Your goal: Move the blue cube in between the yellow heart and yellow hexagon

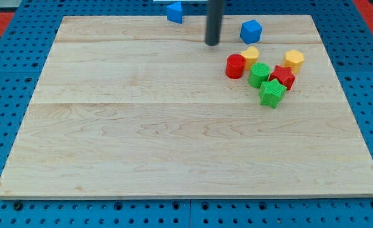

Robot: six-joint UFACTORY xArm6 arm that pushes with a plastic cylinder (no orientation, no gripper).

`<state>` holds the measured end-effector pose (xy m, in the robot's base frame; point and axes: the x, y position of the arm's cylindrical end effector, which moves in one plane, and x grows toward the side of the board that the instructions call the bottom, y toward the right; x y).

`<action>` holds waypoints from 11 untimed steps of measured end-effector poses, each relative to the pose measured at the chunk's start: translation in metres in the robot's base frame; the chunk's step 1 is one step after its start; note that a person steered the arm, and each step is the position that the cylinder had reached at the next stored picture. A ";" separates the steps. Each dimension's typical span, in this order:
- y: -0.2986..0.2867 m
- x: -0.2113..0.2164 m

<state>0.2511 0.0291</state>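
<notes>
Wooden tabletop [173,139] fills most of the view, pale planks over a blue pegboard [2,114], and nearly all of it is bare. I have no claw to report on this rig, only the dark rod, so open or closed does not apply. My tip [212,43] rests near the view's top, just left of the blue cube [251,30] and apart from it, which I judge a fair start for steering the cube down the view.

Below the cube sits the cluster: red cylinder [235,66], green cylinder [258,74], red star [282,76], green star [271,93]. The yellow heart [251,54] lies beside the red cylinder; the yellow hexagon [294,59] is right of it, with a gap between them.

The cube looks turned corner-on, though I cannot be sure; it has no long axis. A second blue block [175,11] sits at the top edge.
</notes>
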 end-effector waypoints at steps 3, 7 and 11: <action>0.063 -0.043; 0.158 -0.045; 0.019 -0.023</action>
